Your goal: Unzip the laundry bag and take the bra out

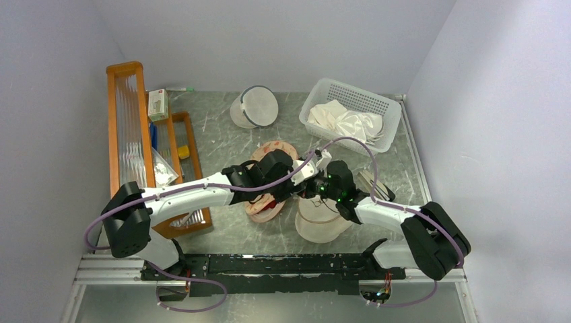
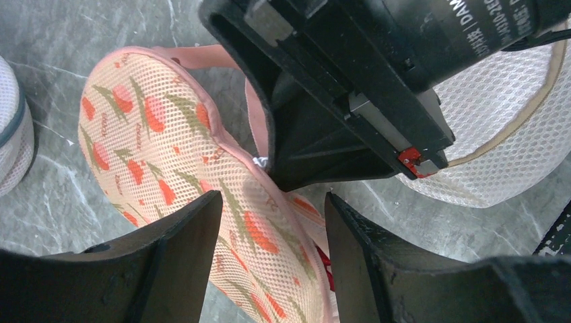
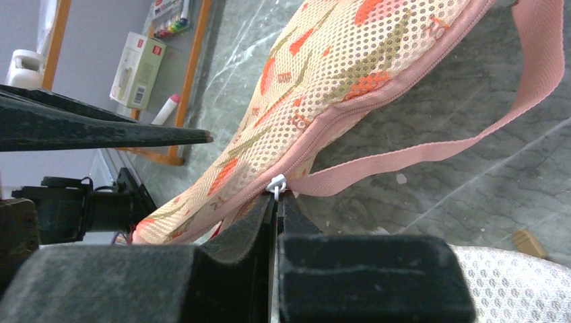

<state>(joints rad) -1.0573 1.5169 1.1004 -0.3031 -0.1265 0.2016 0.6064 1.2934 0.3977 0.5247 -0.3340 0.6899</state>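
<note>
The laundry bag [image 2: 148, 134], peach mesh with an orange print and pink trim, lies mid-table [image 1: 269, 149] under both wrists. My right gripper [image 3: 277, 198] is shut on its small white zipper pull [image 3: 277, 183], beside the pink strap [image 3: 471, 134]. Along the bag's edge the zip has parted, and a sliver of the red bra [image 2: 325, 261] shows in the slit. My left gripper [image 2: 273, 262] hangs open just above the bag; its fingers straddle the pink edge without pinching it. Most of the bra is hidden inside.
A round cream pouch [image 1: 323, 219] lies right beside the bag, under the right arm. A white mesh dome bag [image 1: 256, 108] and a white basket [image 1: 363, 96] holding white cloth stand at the back. Orange wooden racks [image 1: 128, 128] line the left side.
</note>
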